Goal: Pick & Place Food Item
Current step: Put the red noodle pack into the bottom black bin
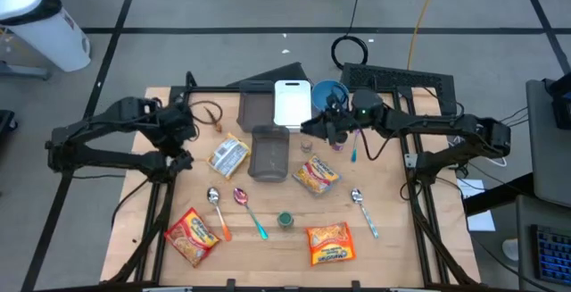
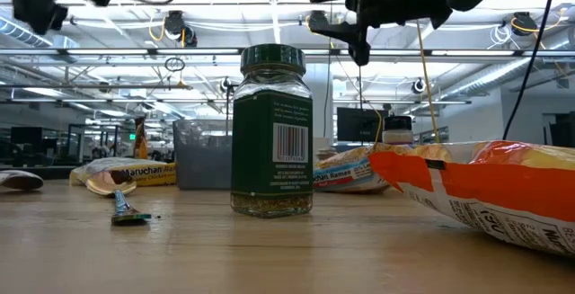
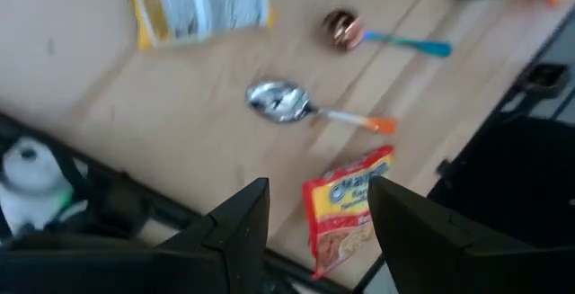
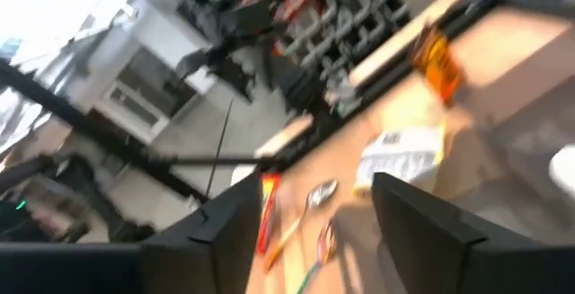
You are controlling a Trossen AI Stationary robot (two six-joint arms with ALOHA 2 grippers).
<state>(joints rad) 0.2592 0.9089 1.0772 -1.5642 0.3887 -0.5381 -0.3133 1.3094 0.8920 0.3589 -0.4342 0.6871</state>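
Orange crinkly ramen packet [image 1: 316,174] flat on wood table [image 1: 393,238], just below right gripper [image 1: 319,129]; jaws spread, empty.

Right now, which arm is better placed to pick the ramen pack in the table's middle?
Probably the right: its gripper hangs open beside the middle ramen pack. The left gripper, also open, hangs farther off, across the grey container.

Two black, jointed arms of matte links; the right gripper [image 1: 314,129] and left gripper [image 1: 183,140] each carry two dark, wedge-shaped fingers [image 3: 243,225].
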